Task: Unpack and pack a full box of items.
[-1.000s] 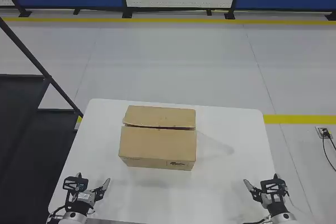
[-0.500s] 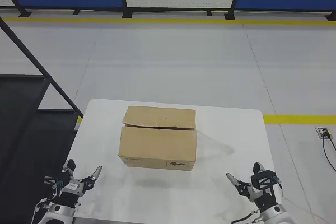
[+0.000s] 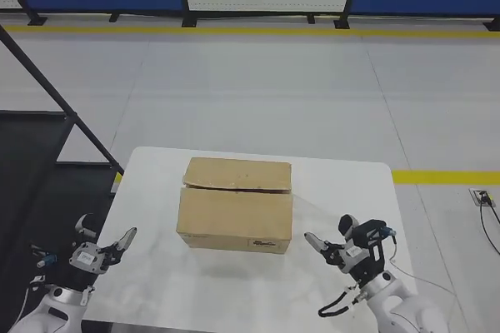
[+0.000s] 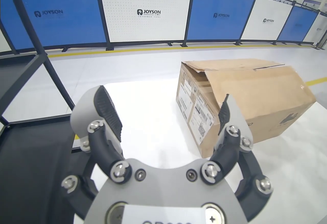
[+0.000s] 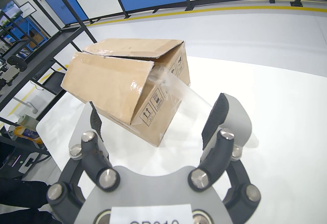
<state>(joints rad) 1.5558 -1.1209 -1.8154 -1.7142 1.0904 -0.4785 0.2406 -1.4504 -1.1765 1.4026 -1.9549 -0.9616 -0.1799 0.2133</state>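
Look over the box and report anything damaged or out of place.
The cardboard box is not sealed: a strip of clear tape hangs loose from one end toward the table, the top flaps gape at the seam, and a flap corner at the other end is torn.

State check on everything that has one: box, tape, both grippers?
cardboard box: upright on the table, top flaps folded down but unsealed, seam gaping
clear tape strip: peeled loose, hanging off one end of the box down to the table
left gripper: open, empty, short of the box
right gripper: open, empty, short of the box
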